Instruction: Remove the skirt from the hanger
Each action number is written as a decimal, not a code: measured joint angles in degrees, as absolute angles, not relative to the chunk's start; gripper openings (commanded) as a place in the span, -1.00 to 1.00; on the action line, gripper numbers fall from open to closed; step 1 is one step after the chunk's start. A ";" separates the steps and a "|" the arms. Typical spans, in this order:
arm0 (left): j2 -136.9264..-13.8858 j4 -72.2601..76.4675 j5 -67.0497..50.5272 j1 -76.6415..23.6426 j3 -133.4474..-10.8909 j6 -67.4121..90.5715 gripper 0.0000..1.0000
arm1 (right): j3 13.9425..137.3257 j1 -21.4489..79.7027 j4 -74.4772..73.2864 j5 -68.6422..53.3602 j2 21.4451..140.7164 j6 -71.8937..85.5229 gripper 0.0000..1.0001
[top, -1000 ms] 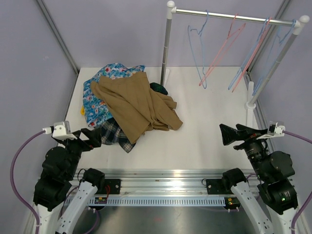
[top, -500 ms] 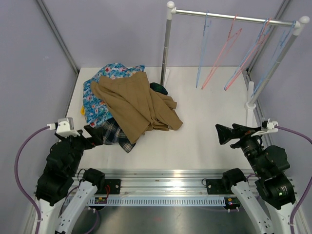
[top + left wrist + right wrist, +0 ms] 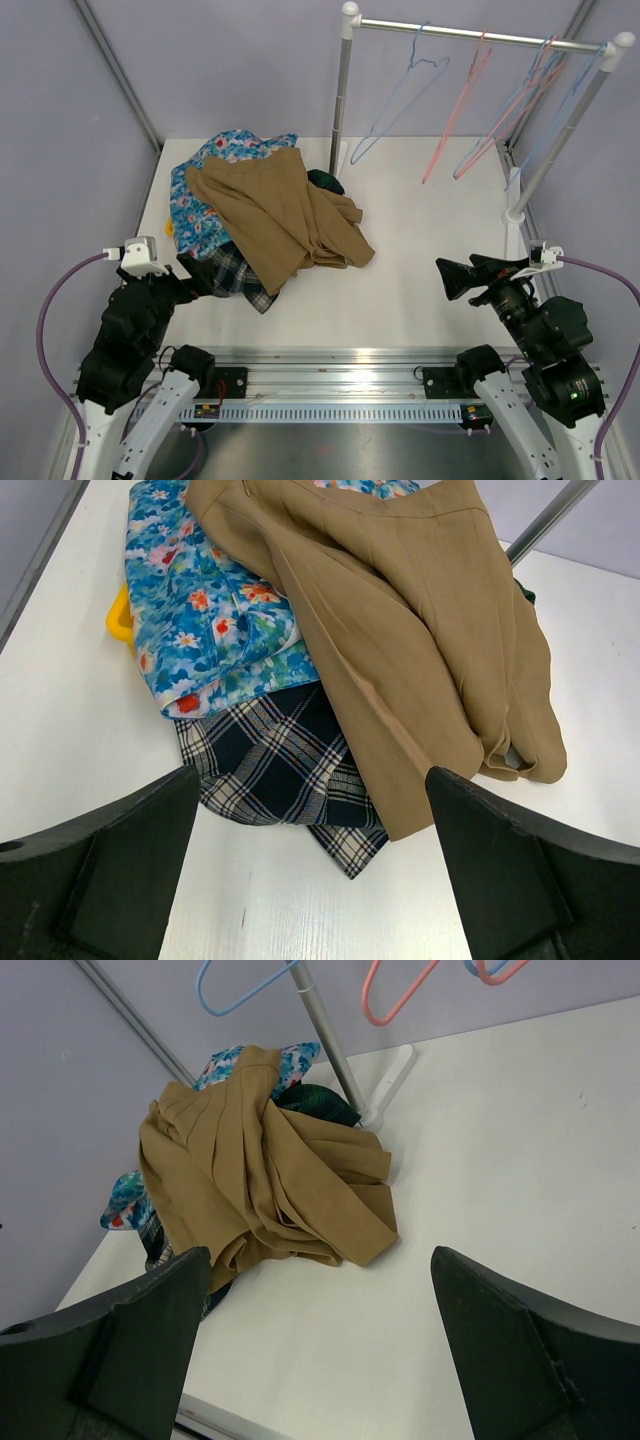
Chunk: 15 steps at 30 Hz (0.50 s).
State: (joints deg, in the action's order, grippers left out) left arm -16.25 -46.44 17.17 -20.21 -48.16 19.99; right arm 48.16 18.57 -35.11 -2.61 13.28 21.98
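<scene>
Skirt (image 3: 285, 215) lies loose atop the pile just beyond my left gripper (image 3: 195, 279), whose fingers are spread and empty. Hanger (image 3: 398, 110) has swung leftward on the rail, bare, so I judge removal done. My right gripper (image 3: 450, 275) is spread empty too.

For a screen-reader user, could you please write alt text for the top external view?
A tan skirt lies crumpled on the table, no hanger showing in it, atop a blue floral garment and a dark tartan garment. Behind, light-blue hangers and pink hangers hang bare on the rail; the left gripper and right gripper sit open near the front edge.
</scene>
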 measured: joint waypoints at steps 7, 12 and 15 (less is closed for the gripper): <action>-16.69 -46.44 17.19 -20.21 -48.16 19.99 0.98 | 48.16 18.57 -35.00 -2.68 13.30 21.80 0.99; -16.71 -46.41 17.19 -20.21 -48.16 19.99 0.98 | 48.05 18.57 -34.98 -2.70 13.30 21.76 0.99; -16.82 -46.41 17.19 -20.21 -48.16 19.99 0.98 | 47.97 18.57 -34.98 -2.70 13.32 21.71 0.99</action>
State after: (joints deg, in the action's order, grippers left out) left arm -16.82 -46.41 17.19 -20.21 -48.16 19.99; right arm 47.97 18.57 -34.98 -2.70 13.32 21.71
